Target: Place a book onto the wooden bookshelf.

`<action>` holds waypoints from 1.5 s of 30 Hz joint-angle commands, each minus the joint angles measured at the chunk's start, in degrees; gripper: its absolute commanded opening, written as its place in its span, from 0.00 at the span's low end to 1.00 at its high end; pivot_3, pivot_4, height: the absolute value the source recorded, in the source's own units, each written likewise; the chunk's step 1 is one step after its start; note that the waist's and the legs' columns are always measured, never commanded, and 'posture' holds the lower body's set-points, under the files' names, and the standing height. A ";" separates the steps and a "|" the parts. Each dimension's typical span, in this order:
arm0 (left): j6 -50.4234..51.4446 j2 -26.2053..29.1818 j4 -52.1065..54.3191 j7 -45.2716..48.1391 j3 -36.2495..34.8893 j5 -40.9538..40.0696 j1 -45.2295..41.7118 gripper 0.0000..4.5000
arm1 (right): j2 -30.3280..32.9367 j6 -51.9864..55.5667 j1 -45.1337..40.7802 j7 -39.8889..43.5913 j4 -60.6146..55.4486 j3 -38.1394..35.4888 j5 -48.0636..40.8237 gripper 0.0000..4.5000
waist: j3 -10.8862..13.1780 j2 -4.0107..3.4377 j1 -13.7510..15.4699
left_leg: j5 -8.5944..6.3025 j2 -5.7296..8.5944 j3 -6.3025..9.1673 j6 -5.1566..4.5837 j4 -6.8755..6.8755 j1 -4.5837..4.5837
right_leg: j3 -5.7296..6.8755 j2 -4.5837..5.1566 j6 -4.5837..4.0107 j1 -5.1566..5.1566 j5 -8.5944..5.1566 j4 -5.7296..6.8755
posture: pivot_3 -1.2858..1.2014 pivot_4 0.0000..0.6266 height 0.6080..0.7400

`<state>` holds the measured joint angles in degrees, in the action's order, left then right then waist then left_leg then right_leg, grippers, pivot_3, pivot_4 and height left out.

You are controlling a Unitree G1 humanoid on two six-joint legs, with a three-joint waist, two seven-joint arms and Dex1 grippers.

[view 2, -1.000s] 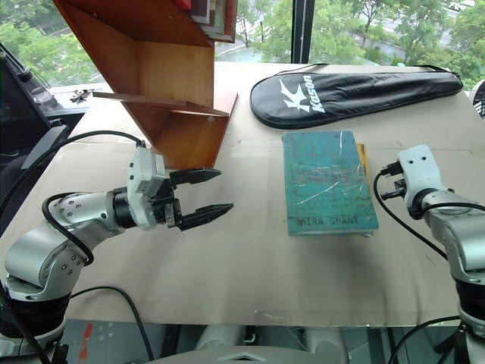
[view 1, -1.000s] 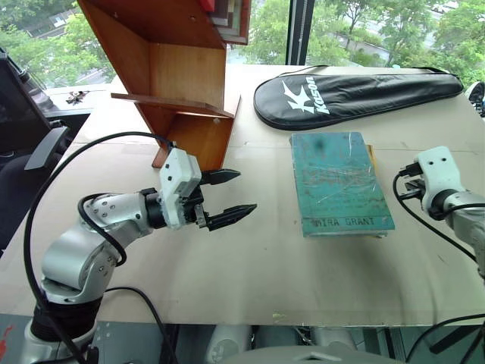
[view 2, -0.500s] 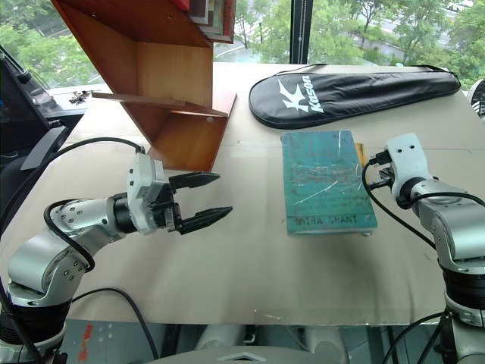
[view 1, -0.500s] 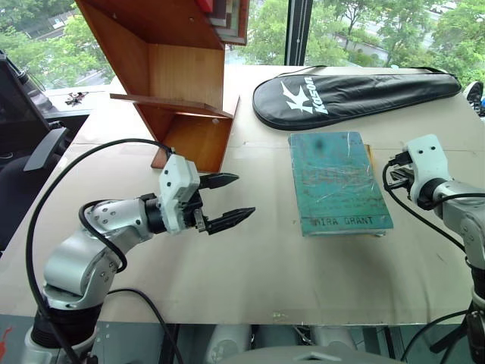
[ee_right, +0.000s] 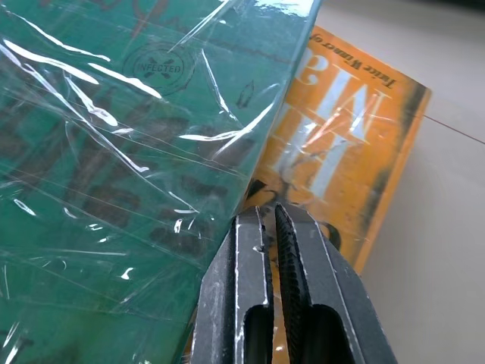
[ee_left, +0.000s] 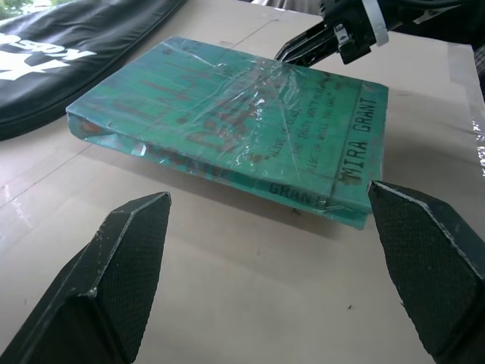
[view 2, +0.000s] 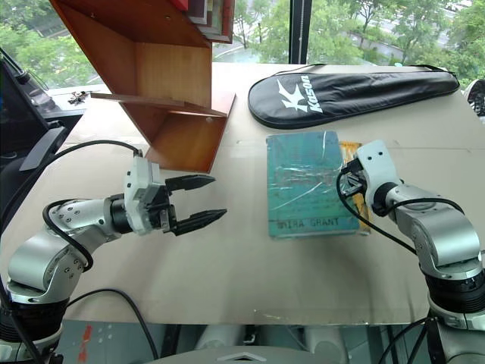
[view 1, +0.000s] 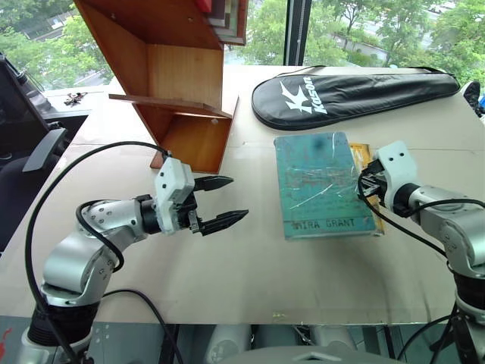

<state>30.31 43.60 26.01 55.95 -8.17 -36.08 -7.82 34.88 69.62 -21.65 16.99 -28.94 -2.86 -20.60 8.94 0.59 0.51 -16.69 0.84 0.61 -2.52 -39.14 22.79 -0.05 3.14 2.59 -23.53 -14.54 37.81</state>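
The book lies flat on the surface, a bit right of the middle of the frame. It is teal-green, with shiny clear wrap on its cover and dark "MIRA GRANT" letters along its near edge. It sits on top of an orange book, which peeks out along its right side.

The right gripper is at the right edge of the book. Its two black fingers are pressed together, with nothing between them. In the right wrist view the tips sit just where the green cover meets the orange book. It is hard to tell if the tips touch either book.

The left gripper is in the lower left part of the frame, above the bare surface. Its two fingers are spread wide and hold nothing. They point to the right, toward the book, but stay well apart from it. In the left wrist view the book lies between the two spread fingers, farther off, and the right gripper shows at its far side.

The bookshelf stands in the upper left of the frame, on the same surface. It is reddish-brown, with slanted sides and flat boards. A thin board sticks out across its middle. It is well apart from the book.

A black bag with white letters lies across the upper right of the frame, just behind the book. Black cables loop around both arms.
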 commanded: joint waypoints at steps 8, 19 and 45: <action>25.39 -2.37 -5.57 -9.56 -2.50 -17.25 -5.12 0.95 | 6.75 -31.18 26.44 27.20 -8.31 -28.34 -7.72 0.38 | -0.01 0.03 1.07 | -0.09 0.08 0.16 -0.16 -0.05 0.10 | 0.11 0.00 0.09 0.07 -0.03 -0.07 | 0.52 0.24 1.00; 54.05 -18.92 -43.01 -29.04 -8.91 -24.99 -28.27 0.95 | 6.87 -37.07 46.98 41.21 -15.93 -47.13 -22.47 0.99 | 0.04 0.21 -0.58 | -0.17 0.03 0.28 -0.31 -0.13 -1.17 | 0.22 -0.26 0.12 1.22 -0.06 0.13 | 0.52 0.24 1.00; 45.42 -30.71 -60.84 -12.79 -2.68 -11.67 -38.38 0.07 | -0.21 -44.82 57.64 31.66 -23.99 -41.40 -23.23 1.00 | 0.02 0.31 0.26 | 0.02 0.14 0.37 0.08 -0.03 -0.79 | 0.03 0.06 0.09 0.86 -0.06 0.04 | 0.52 0.24 1.00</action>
<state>74.82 11.84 -36.64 41.98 -9.80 -47.30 -46.35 34.59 26.29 35.72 49.03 -52.84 -44.30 -43.97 8.96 0.90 0.77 -16.66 0.98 0.99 -2.44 -39.17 22.00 -0.02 3.20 2.68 -22.67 -14.60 37.85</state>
